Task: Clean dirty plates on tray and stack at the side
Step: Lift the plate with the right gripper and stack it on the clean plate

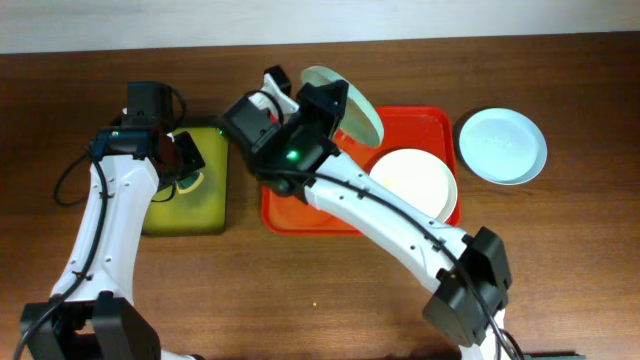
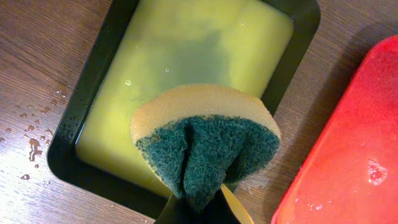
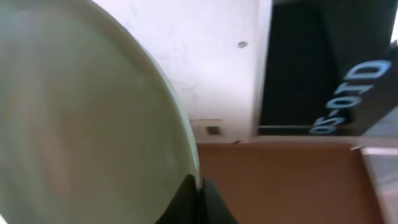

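Pinching a pale green plate point(image 1: 352, 105) at 1 spot on its rim, the right gripper point(image 3: 198, 194) holds it tilted on edge in the air, over the far-left part of the red tray point(image 1: 415, 125) near the desk's point(image 1: 300, 300) far edge. The left gripper point(image 2: 198, 210) is clamped on a sponge point(image 2: 205, 134) that hangs over the yellow-green tray point(image 2: 87, 78) toward the desk's left edge.

The main risk looks like the plate slipping. It is smooth and glossy, and it is gripped only at the rim, so a sideways push from the sponge could lever it out of the fingers. It would then drop beside the white plate point(image 1: 415, 180) lying on the red tray below. A soaked sponge could also drip across the wood on its way over.

The sponge is folded, with soft yellow foam outside and a coarse dark green scouring face in the crease. The yellow-green tray is rectangular with a dark rim and holds cloudy yellowish liquid. The red tray is slick plastic with rounded corners. A pale blue plate point(image 1: 502, 145), round and shallow, sits on the bare wood toward the desk's far-right corner, just beside the red tray.
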### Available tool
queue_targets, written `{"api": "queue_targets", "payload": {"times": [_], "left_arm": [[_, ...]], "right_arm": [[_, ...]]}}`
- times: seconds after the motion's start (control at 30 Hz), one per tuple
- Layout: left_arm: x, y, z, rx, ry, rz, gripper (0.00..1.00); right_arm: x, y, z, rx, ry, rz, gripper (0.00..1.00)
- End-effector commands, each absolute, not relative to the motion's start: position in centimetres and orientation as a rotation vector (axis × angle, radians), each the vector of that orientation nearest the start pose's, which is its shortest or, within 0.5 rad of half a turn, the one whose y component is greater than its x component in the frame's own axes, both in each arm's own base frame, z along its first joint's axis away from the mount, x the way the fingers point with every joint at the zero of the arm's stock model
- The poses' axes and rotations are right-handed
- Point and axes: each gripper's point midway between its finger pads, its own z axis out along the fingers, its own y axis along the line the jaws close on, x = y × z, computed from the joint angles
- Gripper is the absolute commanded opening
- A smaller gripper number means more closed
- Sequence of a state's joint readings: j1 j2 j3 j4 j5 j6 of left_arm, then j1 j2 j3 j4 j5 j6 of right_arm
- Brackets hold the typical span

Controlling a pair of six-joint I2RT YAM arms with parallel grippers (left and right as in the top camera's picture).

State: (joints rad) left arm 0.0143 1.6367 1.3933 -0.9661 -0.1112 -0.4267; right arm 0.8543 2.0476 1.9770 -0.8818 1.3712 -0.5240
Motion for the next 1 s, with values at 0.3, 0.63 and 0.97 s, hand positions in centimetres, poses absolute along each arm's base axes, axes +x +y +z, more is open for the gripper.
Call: {"api": "queue_targets", "payload": {"times": [0.3, 0.63, 0.97], "left_arm": [[37.4, 2.2, 15.2, -0.609, 2.698, 0.027, 0.00], [37.4, 2.2, 15.3, -0.607, 2.698, 0.026, 0.00], [37.4, 2.2, 15.3, -0.607, 2.697, 0.026, 0.00]], "right_arm": [[45.6, 11.9, 18.5, -0.214, 2.714, -0.107, 0.04], [42.2, -19.1, 11.1, 1.040, 2.593, 0.455, 0.04], [41.8, -17.0, 8.0, 1.008, 2.586, 0.560, 0.59]]}}
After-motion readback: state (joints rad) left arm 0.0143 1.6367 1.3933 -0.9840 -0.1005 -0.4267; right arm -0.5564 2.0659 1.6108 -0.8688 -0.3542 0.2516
